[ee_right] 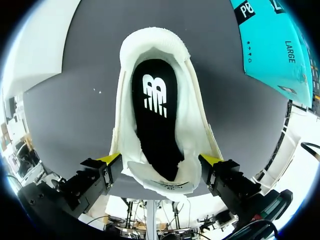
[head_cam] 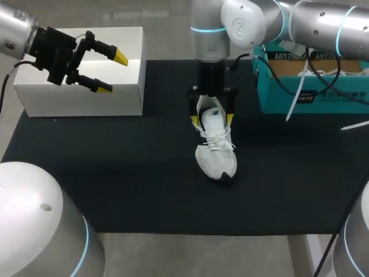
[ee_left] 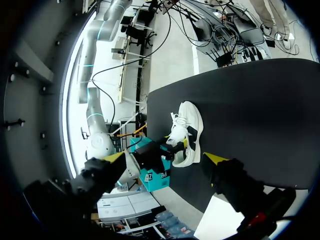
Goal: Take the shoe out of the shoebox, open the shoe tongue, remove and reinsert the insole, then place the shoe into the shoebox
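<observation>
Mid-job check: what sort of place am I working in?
Likely a robot lab test bench: a black work mat, my right gripper holding a lone white sneaker, and a teal shoebox beside it.

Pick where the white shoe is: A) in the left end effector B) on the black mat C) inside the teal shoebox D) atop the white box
B: the shoe rests on the black mat, heel flanked by the right end effector, clear of the teal shoebox.
</observation>
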`<state>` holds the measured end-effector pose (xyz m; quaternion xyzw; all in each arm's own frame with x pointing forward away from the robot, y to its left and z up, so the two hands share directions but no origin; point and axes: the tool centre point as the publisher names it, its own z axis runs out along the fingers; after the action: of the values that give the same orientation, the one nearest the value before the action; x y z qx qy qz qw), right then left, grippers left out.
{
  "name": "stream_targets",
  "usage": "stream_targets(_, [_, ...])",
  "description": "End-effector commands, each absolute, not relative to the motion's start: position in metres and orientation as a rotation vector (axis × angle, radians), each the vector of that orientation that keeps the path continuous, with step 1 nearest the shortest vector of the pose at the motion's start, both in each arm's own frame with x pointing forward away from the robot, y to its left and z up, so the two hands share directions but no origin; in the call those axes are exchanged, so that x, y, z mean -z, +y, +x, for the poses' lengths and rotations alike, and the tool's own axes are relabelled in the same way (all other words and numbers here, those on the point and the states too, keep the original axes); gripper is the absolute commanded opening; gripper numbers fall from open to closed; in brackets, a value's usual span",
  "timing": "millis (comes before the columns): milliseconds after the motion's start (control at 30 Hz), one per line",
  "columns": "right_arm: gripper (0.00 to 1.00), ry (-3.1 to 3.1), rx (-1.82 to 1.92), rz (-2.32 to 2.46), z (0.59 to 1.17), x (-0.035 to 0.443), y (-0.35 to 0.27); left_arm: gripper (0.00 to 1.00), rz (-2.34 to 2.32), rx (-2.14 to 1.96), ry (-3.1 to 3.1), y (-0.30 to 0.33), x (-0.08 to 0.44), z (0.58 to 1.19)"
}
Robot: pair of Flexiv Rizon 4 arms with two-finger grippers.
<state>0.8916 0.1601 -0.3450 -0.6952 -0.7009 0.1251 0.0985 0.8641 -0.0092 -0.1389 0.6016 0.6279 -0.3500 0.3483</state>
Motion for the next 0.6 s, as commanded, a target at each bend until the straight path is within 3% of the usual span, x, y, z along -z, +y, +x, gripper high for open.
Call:
stream_targets(33, [1.00,-2.068,-0.362,-2.070,0.882,0.343,0.159,1.00,1.565,0.906,1.632,-0.009,0.138,0.865])
stream_targets(367, [0.98,-2.056,-0.388,-2.130,0.861,0.325,0.162,1.00,1.565,0.906,1.632,-0.009,0.138,0.865])
stream_targets(400, [0.75,-2.059,-0.389,-2.133,0.860,0.323,0.163,1.00,1.565,0.906,1.632,-0.009,0.138,0.865])
stream_targets(433, [0.44,-2.064,-0.381,-2.139,0.859,0.322,0.163,1.00,1.565,0.906,1.632,-0.009,0.138,0.865])
stream_targets(467, [0.26,-2.068,-0.373,-2.145,0.858,0.321,0.163,1.00,1.565,0.906,1.632,-0.009,0.138,0.865])
stream_targets(500, [0.00,-2.069,-0.371,-2.149,0.856,0.320,0.163,1.00,1.565,0.906,1.632,-0.009,0.138,0.865])
stream_targets(600, [0.00,-2.077,-0.322,-2.168,0.853,0.319,0.162,1.00,1.565,0.906,1.632,-0.009,0.138,0.865])
